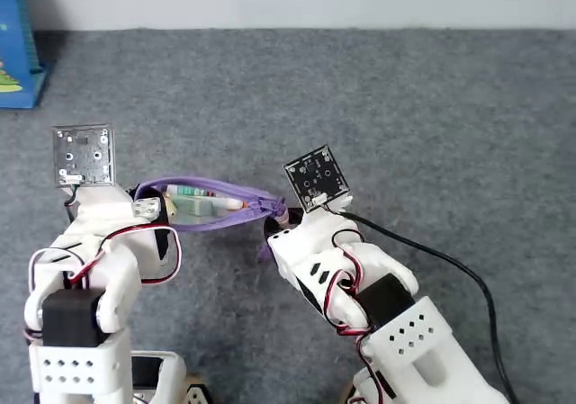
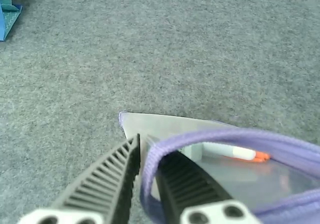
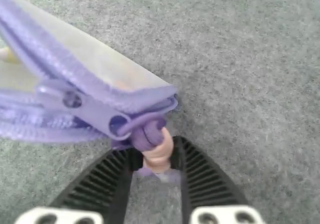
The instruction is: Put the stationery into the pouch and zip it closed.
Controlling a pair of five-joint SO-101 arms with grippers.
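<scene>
A translucent pouch (image 1: 209, 205) with a purple zipper rim is held up above the grey mat between my two arms. Inside it are a white and orange pen (image 2: 238, 153) and other stationery (image 1: 191, 193). My left gripper (image 2: 146, 147) is shut on the purple rim (image 2: 150, 156) at the pouch's left end (image 1: 148, 208). At the pouch's right end, my right gripper (image 3: 155, 151) is closing on the purple and peach zipper pull (image 3: 151, 140), just below the slider (image 3: 119, 124). In the high view the right gripper (image 1: 277, 219) sits at that right end, and the mouth gapes along its length.
A blue box (image 1: 14, 55) stands at the far left edge of the mat. A black cable (image 1: 450, 264) trails from the right arm toward the near right. Open grey mat (image 1: 405, 107) stretches behind and to the right of the pouch.
</scene>
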